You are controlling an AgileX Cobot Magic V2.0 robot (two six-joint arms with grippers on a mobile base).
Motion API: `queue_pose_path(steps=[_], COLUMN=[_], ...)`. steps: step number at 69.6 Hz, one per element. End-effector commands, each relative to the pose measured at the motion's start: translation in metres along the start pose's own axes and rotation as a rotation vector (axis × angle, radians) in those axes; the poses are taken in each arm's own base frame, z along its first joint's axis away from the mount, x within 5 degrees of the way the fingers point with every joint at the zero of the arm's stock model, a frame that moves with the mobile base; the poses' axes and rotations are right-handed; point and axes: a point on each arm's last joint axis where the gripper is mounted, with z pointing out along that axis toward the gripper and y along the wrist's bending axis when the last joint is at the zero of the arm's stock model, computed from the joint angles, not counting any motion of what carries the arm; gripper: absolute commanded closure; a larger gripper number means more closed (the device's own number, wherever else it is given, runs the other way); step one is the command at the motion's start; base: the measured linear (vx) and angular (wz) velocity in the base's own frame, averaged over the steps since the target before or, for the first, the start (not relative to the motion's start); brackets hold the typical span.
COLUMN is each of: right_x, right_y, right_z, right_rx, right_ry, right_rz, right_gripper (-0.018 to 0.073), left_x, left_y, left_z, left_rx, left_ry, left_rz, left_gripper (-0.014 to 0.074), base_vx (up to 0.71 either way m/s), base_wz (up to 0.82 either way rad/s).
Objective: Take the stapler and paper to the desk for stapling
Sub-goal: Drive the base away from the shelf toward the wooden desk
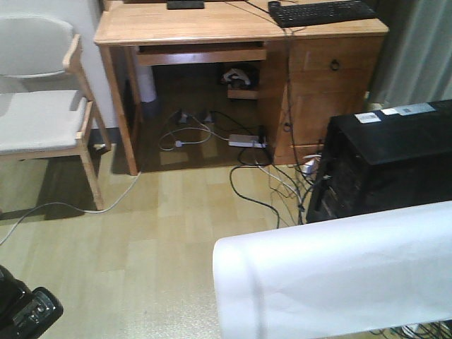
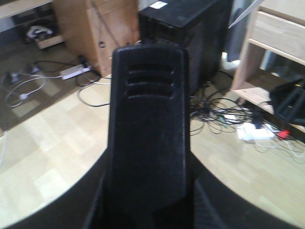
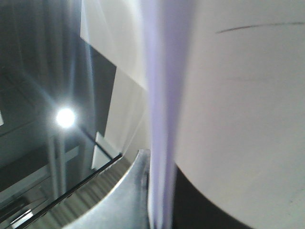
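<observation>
The black stapler [image 2: 147, 133] fills the middle of the left wrist view, ribbed top towards the camera. My left gripper [image 2: 147, 195] is shut on it, above the wood floor. In the front view this gripper [image 1: 25, 311] shows at the bottom left corner. The white paper [image 1: 339, 275] hangs curved across the lower right of the front view. In the right wrist view the paper [image 3: 238, 119] runs edge-on through my right gripper [image 3: 162, 195], which is shut on it, with one metal finger [image 3: 124, 200] against the sheet. The light-wood desk [image 1: 212, 25] stands ahead at the top.
A black keyboard [image 1: 321, 12] lies on the desk's right part. A chair [image 1: 42, 106] stands left of the desk. A black computer tower [image 1: 388, 162] stands on the right. Cables [image 1: 261, 183] and a power strip [image 1: 247, 140] lie on the floor under the desk.
</observation>
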Motion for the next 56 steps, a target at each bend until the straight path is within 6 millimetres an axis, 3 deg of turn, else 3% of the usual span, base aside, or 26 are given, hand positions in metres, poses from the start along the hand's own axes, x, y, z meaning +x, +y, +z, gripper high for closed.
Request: queue_pose_path(steps=[1, 56], right_x=[-0.0005, -0.0005], right_y=[0.0032, 0.0032], right_z=[-0.0003, -0.0003], right_rx=[-0.046, -0.046], right_ry=[-0.011, -0.011], right_rz=[-0.007, -0.007], right_gripper=[0.0565, 0.0565], left_x=[-0.0179, -0.0179], left_y=[0.0014, 0.0014], left_z=[-0.0058, -0.0058], left_rx=[-0.017, -0.017], left_ry=[-0.13, -0.13], left_rz=[-0.019, -0.019], left_gripper=[0.0603, 0.0603], base_vx=[0.11, 0.14], base_wz=[0.32, 0.11])
